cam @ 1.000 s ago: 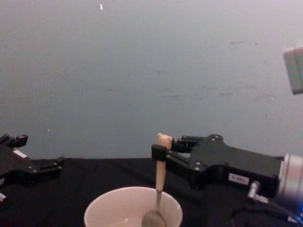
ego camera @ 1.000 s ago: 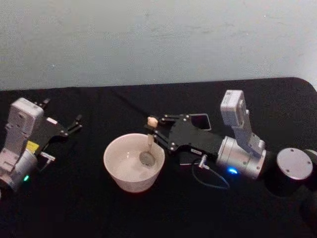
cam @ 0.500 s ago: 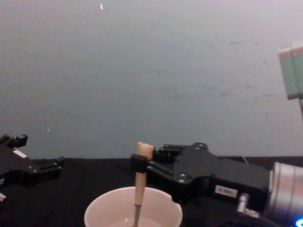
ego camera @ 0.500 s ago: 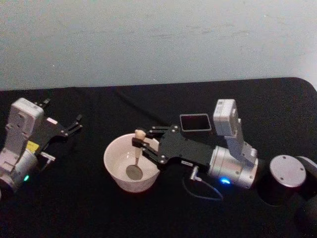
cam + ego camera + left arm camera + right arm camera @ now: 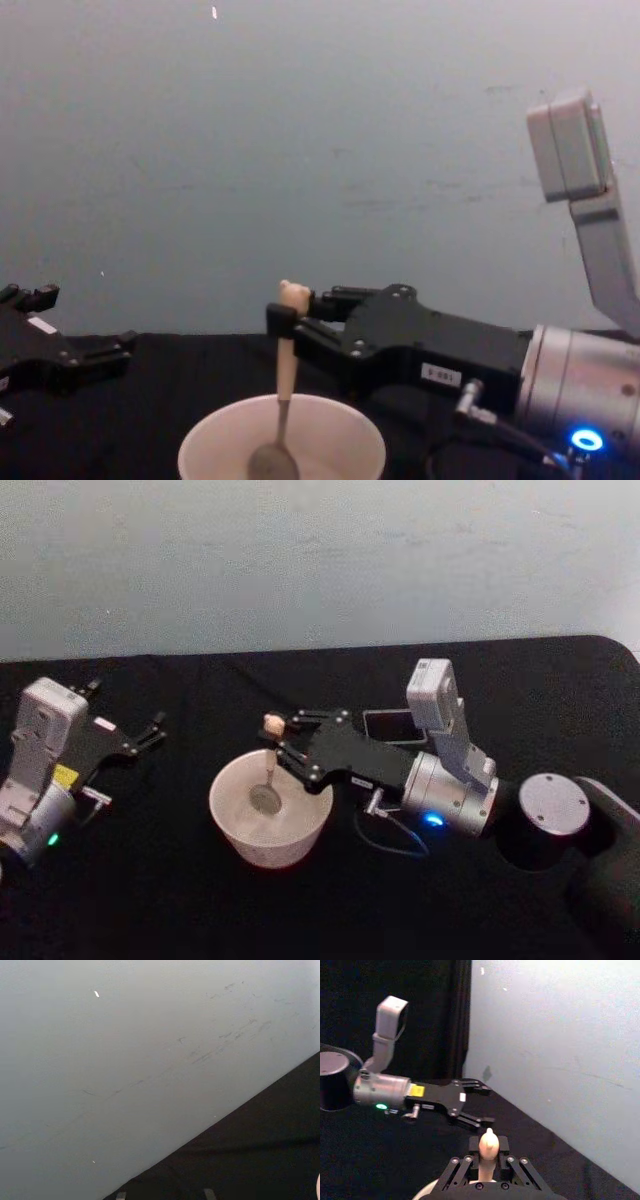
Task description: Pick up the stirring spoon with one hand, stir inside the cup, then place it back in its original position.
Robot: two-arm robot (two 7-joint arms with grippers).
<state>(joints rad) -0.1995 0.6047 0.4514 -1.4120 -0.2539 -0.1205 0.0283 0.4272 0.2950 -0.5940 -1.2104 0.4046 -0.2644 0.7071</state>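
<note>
One stirring spoon [image 5: 269, 765] stands almost upright in the cup [image 5: 228, 832], its shiny round bowl down inside near the cup's floor and its beige handle rising above the rim. In the chest view the spoon [image 5: 284, 378] leans only slightly, its bear-like head clear of the cup [image 5: 205, 440]. The right jaws are closed narrowly on the handle just below that head, one finger on each side, so the head sticks up past them; the right wrist view shows the head of the spoon [image 5: 488, 1145] pinched between the two dark fingers. The right arm reaches in level from the right, over the cup's right-hand rim. Behind it, partly hidden by it, stands the dark grey square holder [image 5: 392, 723], apart from the cup. Cup and holder sit on a table [image 5: 150, 890] covered in black cloth. Well to the left, away from the cup, the left jaws are spread wide, low over the table and holding nothing.
</note>
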